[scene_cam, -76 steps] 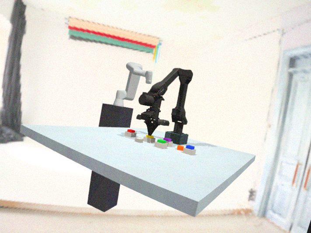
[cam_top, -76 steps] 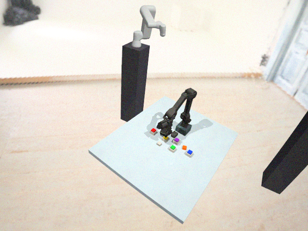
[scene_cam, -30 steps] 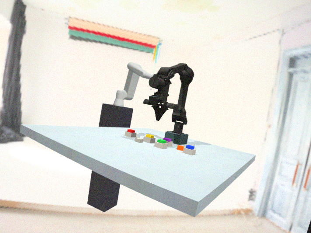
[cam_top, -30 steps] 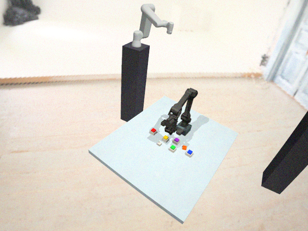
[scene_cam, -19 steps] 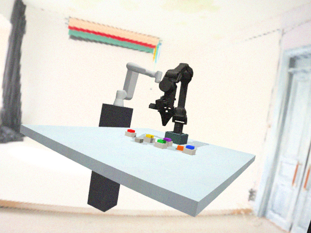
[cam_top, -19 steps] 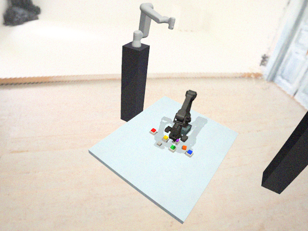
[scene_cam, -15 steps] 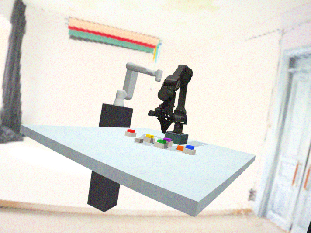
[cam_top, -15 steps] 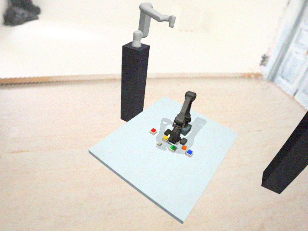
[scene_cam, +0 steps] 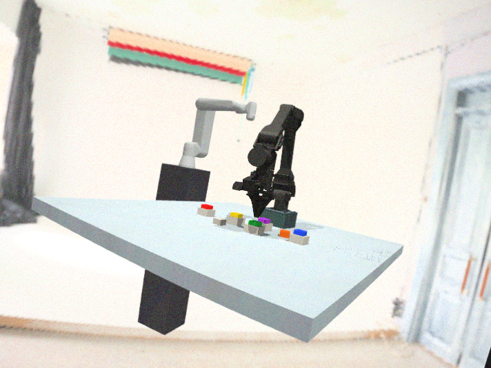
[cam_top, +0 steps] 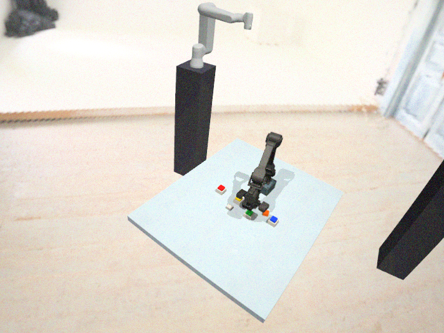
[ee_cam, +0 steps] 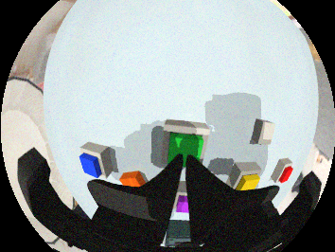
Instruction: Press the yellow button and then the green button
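Note:
The green button (cam_top: 249, 213) (scene_cam: 254, 223) (ee_cam: 191, 144) sits on a light base, its cap standing up from it. My gripper (cam_top: 249, 208) (scene_cam: 257, 216) (ee_cam: 184, 158) is shut and empty, pointing down. Its tips are just above the green cap in the exterior view and overlap the cap's near edge in the wrist view; contact cannot be told. The yellow button (cam_top: 239, 199) (scene_cam: 236, 215) (ee_cam: 248, 183) stands to one side of the green one, with its cap raised and nothing on it; a finger hides part of it in the wrist view.
A purple button (scene_cam: 264, 220) (ee_cam: 183, 204) is close behind green. An orange block (cam_top: 265, 213) (scene_cam: 284, 233) (ee_cam: 132, 178) lies beside the blue button (cam_top: 273, 219) (scene_cam: 300, 232) (ee_cam: 90, 165). A whitish block (cam_top: 229, 207) (scene_cam: 219, 222) (ee_cam: 267, 133) lies near yellow; a red button (cam_top: 221, 188) (scene_cam: 206, 207) (ee_cam: 285, 174) is farther out.

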You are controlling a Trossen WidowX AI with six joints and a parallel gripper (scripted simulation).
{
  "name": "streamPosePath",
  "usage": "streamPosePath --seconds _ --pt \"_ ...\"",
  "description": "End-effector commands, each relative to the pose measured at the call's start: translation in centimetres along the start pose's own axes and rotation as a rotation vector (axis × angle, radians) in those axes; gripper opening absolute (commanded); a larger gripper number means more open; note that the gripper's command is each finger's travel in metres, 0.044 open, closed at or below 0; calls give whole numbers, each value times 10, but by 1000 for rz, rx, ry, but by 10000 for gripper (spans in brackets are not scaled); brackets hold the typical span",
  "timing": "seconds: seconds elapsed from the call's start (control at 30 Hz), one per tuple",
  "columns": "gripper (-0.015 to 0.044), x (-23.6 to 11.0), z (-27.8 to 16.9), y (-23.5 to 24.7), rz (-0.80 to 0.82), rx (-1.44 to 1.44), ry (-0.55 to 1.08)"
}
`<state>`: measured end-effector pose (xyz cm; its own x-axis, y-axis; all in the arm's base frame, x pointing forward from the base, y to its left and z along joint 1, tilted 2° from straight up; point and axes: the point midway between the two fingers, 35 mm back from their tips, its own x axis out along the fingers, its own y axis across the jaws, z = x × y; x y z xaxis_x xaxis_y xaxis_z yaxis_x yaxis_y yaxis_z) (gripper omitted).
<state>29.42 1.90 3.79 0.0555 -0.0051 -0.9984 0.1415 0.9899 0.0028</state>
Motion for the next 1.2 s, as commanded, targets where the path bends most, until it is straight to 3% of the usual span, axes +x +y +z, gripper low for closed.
streamPosePath --seconds 0.0,0.9,1.03,1.17 --pt "20 8 -1 -1 -6 4 4" --pt "20 20 -2 -1 -6 4 4" --pt "20 -11 -1 -1 -5 4 4" --pt "20 -14 -2 -1 -6 4 4"
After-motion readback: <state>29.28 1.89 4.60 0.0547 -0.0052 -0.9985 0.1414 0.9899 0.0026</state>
